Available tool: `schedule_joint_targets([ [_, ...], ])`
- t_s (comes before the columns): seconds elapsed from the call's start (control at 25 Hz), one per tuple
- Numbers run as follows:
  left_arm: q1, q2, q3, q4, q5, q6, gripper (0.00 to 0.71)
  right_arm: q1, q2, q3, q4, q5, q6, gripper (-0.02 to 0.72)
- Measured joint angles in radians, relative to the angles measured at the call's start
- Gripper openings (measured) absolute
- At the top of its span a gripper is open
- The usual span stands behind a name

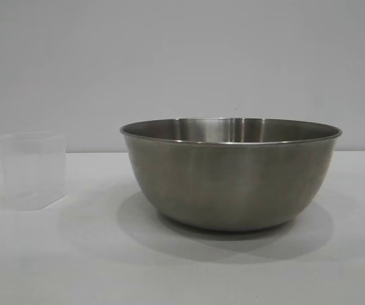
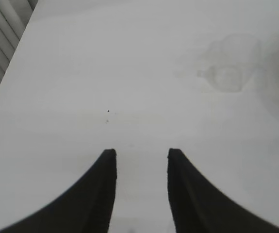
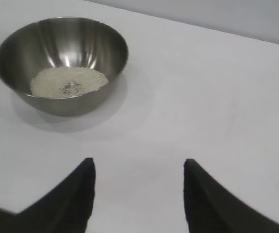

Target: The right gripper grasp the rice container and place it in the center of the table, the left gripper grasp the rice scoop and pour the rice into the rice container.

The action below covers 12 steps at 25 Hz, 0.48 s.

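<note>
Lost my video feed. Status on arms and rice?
Both grippers back off, jaws open, empty. Rice in rice container. Rice scoop upright beside it. Nothing in the way.

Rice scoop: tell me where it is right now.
In the exterior view the rice scoop stands upright on the table at far left, apart from the rice container.
</note>
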<state>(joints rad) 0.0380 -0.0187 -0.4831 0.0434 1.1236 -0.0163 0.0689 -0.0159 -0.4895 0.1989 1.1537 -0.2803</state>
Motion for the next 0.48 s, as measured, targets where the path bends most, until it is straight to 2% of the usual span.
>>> schedule_joint_targets([
  [0.48,0.000,0.000,0.000,0.000,-0.002,0.000,0.230,-0.010,0.000,0.000,0.000,0.000,0.000,0.384],
])
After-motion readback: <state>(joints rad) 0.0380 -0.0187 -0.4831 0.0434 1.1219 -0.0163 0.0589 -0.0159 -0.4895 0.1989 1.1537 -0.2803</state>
